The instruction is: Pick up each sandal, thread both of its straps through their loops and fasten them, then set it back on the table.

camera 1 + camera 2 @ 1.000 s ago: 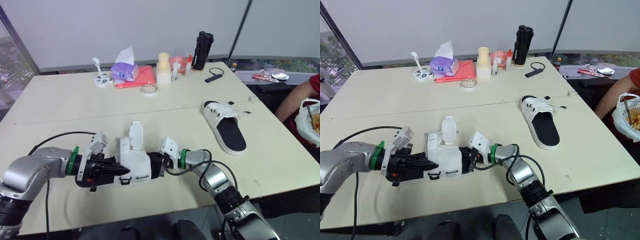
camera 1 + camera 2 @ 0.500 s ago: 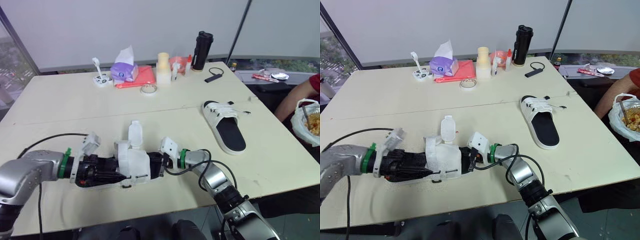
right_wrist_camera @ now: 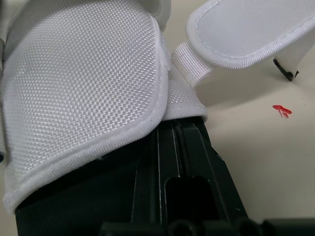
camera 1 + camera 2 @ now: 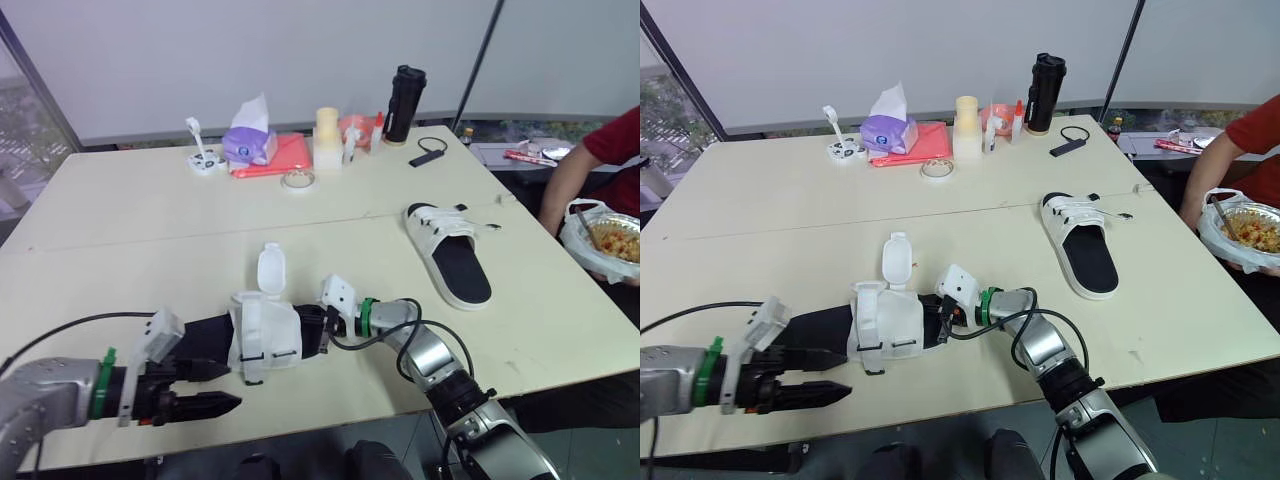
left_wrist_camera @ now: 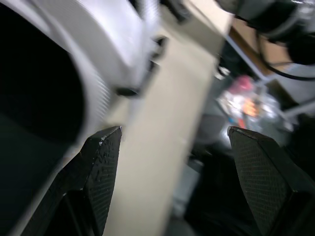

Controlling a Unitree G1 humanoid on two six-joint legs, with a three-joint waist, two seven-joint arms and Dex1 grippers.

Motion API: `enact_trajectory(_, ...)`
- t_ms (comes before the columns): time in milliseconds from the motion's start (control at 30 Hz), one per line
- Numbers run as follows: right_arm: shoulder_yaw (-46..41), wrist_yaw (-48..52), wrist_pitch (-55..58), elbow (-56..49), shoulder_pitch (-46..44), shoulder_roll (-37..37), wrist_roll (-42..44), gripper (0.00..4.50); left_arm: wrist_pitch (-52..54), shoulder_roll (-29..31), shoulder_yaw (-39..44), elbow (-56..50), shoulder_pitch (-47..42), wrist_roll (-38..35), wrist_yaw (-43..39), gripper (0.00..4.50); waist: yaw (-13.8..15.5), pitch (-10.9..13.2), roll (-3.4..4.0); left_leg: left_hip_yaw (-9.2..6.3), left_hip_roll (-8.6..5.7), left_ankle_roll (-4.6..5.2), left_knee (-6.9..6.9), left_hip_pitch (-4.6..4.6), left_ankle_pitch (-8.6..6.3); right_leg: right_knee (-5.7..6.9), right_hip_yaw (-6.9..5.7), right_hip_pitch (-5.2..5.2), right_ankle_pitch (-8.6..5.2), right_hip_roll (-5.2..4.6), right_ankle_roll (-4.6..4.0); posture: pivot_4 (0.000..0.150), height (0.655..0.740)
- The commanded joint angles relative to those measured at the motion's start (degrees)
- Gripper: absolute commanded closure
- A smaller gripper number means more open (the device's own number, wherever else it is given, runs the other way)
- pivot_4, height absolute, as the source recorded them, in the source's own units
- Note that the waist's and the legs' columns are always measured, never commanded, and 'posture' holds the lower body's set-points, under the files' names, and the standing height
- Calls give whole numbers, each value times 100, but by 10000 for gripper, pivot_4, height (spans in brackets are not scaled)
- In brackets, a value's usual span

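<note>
The right gripper (image 4: 322, 328) is clamping the strapped end of the sandal (image 4: 268, 335), which is lying on the table (image 4: 130, 250) with one strap (image 4: 270, 268) sticking up loose. The left gripper (image 4: 232, 386) is hovering just beside the sandal's other end, not touching it, with its jaws spread wide. A second sandal (image 4: 455, 252) is lying well apart from the sandal, beyond the right gripper.

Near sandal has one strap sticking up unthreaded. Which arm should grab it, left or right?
Left, probably. The left gripper is open and empty beside the near sandal, free to reach the upright strap. The right gripper is tucked under the sandal's upper at its other end, apparently steadying it.
</note>
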Motion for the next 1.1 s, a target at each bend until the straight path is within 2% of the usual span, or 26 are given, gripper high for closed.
enact_trajectory(33, 117, -94, 167, 469, 96, -73, -318, 45000, -417, -80, -177, 33, 33, 321, 30, 9432, 2, 1, 1, 1, 0, 0, -3, 5, 0, -1, 0, 1, -1, 0, -2, 1500, 7400)
enact_trajectory(200, 123, -97, 175, 444, 103, -88, -325, 45000, -455, -230, -414, 18, -33, 322, 46, 9432, 4, 1, 1, 0, 3, 0, -4, 16, 0, -1, -1, 12, -2, -1, -3, 1500, 7400)
enact_trajectory(467, 128, -121, 247, 315, 207, -117, -321, 45000, -324, -636, -698, 195, -622, 171, 345, 9432, 26, 0, 1, -1, 1, 0, -4, 17, 0, -3, -3, 16, -2, -2, -2, 1500, 7400)
enact_trajectory(567, 125, -145, 263, 290, 235, -119, -321, 45000, -255, -705, -739, 230, -683, 165, 404, 18029, 48, 0, 1, -2, 0, 0, -2, 17, 0, -3, -4, 18, -1, -2, -2, 1500, 7400)
enact_trajectory(733, 138, -173, 285, 244, 287, -105, -321, 45000, -105, -664, -698, 260, -596, 44, 376, 44304, 43, 0, 1, -1, 1, 0, -6, 16, 0, -9, -4, 18, -2, -1, -1, 1500, 7400)
enact_trajectory(867, 150, -173, 306, 226, 297, -99, -320, 45000, 42, -501, -716, 176, -474, -77, 251, 44794, 36, 0, 1, -1, 2, 0, -12, 15, 0, -17, -5, 17, -2, 0, -1, 1500, 7400)
enact_trajectory(967, 160, -172, 301, 248, 284, -95, -324, 45000, 351, -25, -732, -73, -108, -355, -196, 44794, -9, 1, -4, -1, 4, 0, -17, 14, 0, -23, -5, 16, -2, 1, -1, 1500, 7400)
enact_trajectory(1100, 155, -168, 275, 310, 245, -105, -328, 45000, 209, 566, -700, -341, 463, -343, -790, 44794, -4, 1, 1, 1, 6, 0, -51, 19, 0, -47, -4, 15, -2, 0, -1, 1500, 7400)
